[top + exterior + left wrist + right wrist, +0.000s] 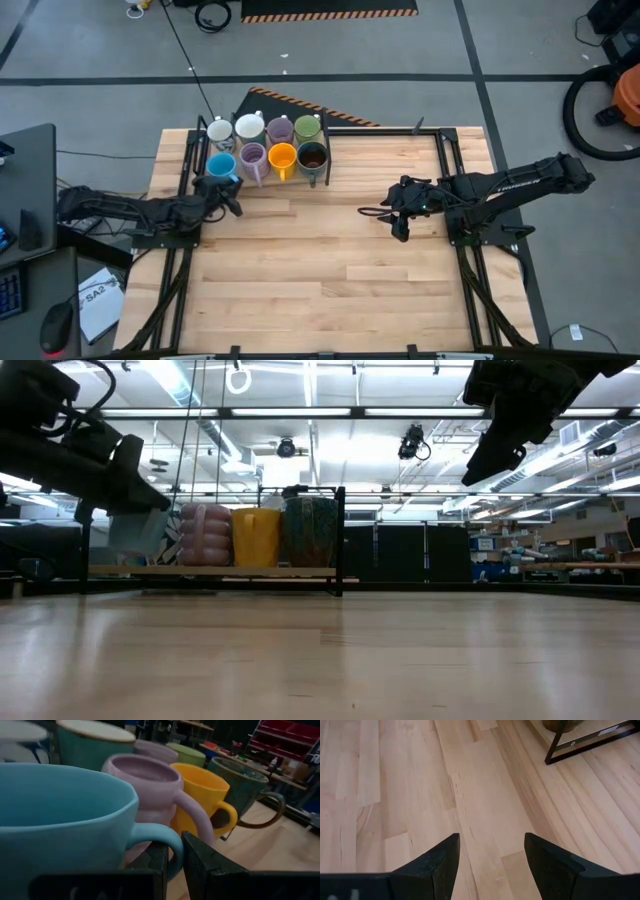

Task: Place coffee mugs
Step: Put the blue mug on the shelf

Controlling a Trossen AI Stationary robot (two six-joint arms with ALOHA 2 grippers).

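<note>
While left gripper [172,865] pinches blue mug [60,820] handle (right gripper [490,855] agape)

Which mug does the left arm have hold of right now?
The blue mug, at the left end of the front row beside the lilac one. The left gripper has its jaws pinched on that mug's handle; no other mug is touched.
</note>
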